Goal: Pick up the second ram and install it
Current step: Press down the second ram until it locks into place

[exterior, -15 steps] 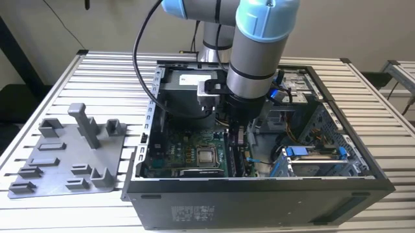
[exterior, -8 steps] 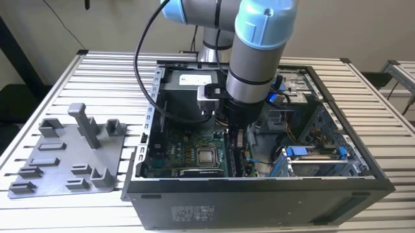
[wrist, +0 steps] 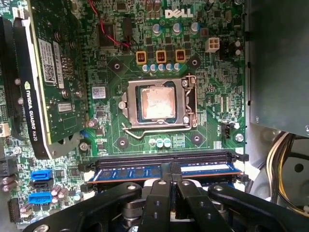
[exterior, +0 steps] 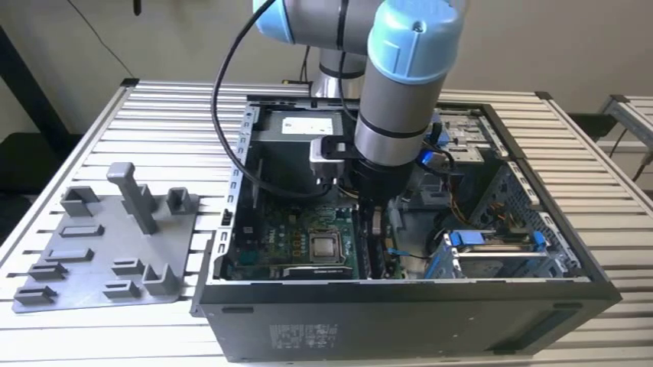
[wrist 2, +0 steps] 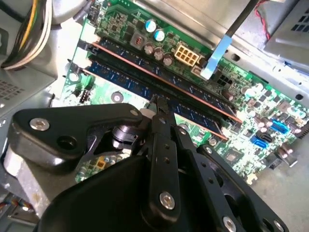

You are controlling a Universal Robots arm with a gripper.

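- Pale-blue and grey arm segments descend steeply from above into an open computer case in the exterior view, the wrist pointing almost straight down over the motherboard.
- Black hand sits low over the memory slots in the second wrist view, its fingers drawn together to a narrow tip just above a seated stick; they pinch nothing.
- In the first wrist view the hand is right at the edge of the slot row, with the linkage spreading out below it.
- Second ram lies lengthwise in a slot just beside the hand in the first wrist view: a dark blue board, partly with a pale label, held between the slot's end clips.
- In the second wrist view the second ram runs diagonally across the board, with another stick parallel and close behind it.
- Processor socket with its metal lid sits near the slots, and a graphics card stands upright further along.
- Bundled yellow and white cables hang at the case edge.
- Grey plastic tray with upright posts rests on the slatted surface beside the case, on the exterior view's left.
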